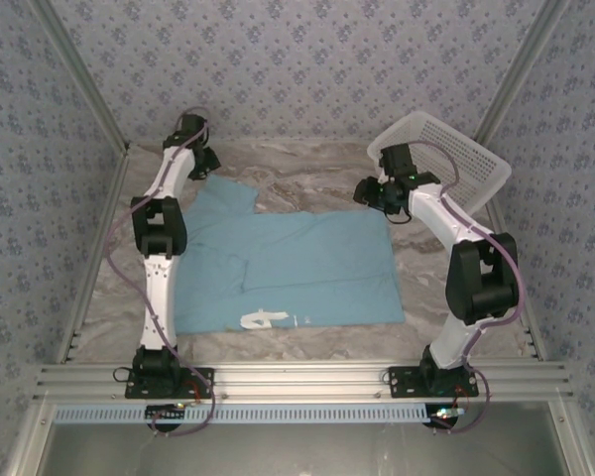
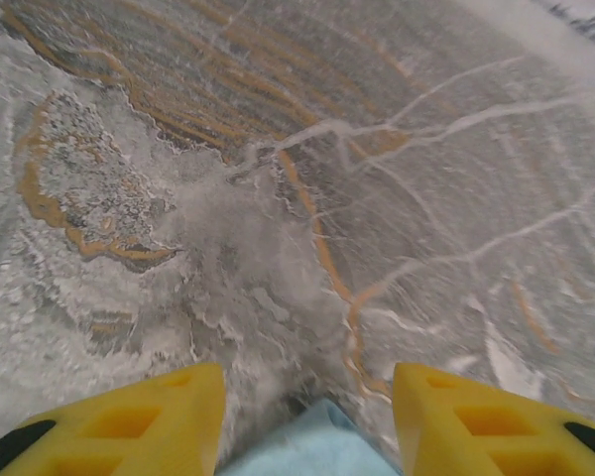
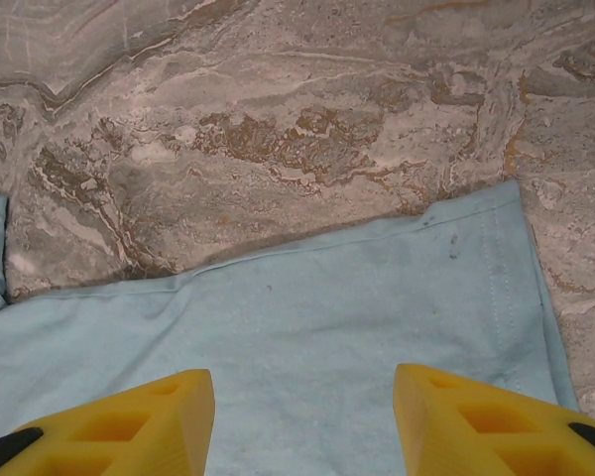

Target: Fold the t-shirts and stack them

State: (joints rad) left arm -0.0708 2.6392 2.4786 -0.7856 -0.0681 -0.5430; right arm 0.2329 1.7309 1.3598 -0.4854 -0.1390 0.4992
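A light blue t-shirt (image 1: 297,268) lies partly folded at the middle of a marble table (image 1: 317,164), with white lettering showing near its front edge. The left gripper (image 1: 204,165) sits at the shirt's far left sleeve and the right gripper (image 1: 369,192) above its far right corner. Both have their fingers partly open and grip nothing. A white basket (image 1: 456,149) stands tilted at the far right.

The t-shirt (image 1: 307,268) lies on the table (image 1: 307,164), the basket (image 1: 456,149) behind it at the far-right corner.
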